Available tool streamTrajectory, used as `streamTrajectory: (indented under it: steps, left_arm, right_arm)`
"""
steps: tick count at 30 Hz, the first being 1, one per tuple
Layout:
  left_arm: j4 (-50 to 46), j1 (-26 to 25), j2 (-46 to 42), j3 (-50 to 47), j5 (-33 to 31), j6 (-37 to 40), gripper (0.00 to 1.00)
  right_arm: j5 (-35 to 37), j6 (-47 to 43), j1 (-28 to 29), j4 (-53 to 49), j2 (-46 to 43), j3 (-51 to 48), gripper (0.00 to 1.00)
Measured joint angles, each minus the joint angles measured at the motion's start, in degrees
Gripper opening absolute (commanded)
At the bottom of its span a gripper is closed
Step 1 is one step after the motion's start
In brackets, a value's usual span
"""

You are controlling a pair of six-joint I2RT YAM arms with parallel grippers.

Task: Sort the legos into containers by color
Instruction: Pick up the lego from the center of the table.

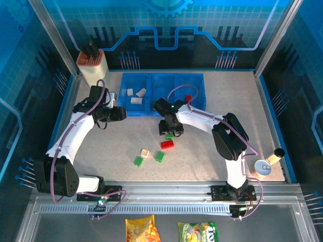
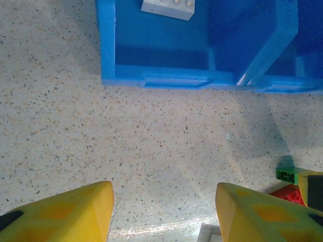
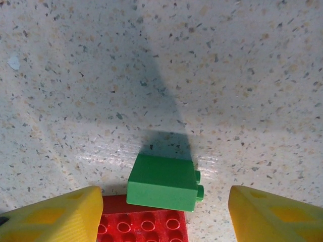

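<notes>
**Both pincers open, green brick loose beneath the right**

Right gripper [image 3: 165, 201] is spread wide and holds nothing. A green brick [image 3: 164, 182] lies between its fingers beside a red brick [image 3: 144, 224], mid-worktop. Left gripper [image 2: 164, 201] gapes empty just before the containers [image 1: 132, 113] near the far edge, where cream bricks [image 1: 136, 96] lie in the left bin

We note a beige speckled tabletop [image 1: 116, 146], evenly lit. Blue wall panels [image 1: 212, 25] printed with gear and circuit lines enclose it on three sides, framed by silver aluminium posts [image 1: 53, 36].
</notes>
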Motion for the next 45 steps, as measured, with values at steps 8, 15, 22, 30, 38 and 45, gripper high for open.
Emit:
streamTrajectory:
  steps: [8, 15, 22, 30, 38, 45]
  left_arm:
    - [0.0, 0.0, 0.0, 0.0, 0.35, 0.0, 0.57]
    - [0.0, 0.0, 0.0, 0.0, 0.33, 0.0, 0.57]
    - [0.0, 0.0, 0.0, 0.0, 0.33, 0.02, 0.57]
    - [0.0, 0.0, 0.0, 0.0, 0.28, 0.0, 0.57]
    - [0.0, 0.0, 0.0, -0.02, 0.28, 0.02, 0.57]
    - [0.0, 0.0, 0.0, -0.07, 0.26, 0.02, 0.57]
  right_arm:
    - [-0.17, 2.56, 0.76, 2.21, 1.05, -1.09, 0.67]
    - [-0.26, 4.24, 0.81, 2.91, 3.48, -1.84, 0.63]
    - [-0.42, 5.75, 0.81, 4.31, 5.11, -2.36, 0.57]
    - [0.07, 6.19, 0.81, 4.02, 5.16, -2.36, 0.5]
    - [0.28, 6.16, 0.81, 4.02, 5.09, -2.47, 0.46]
    - [0.66, 6.12, 0.92, 4.04, 4.92, -2.47, 0.43]
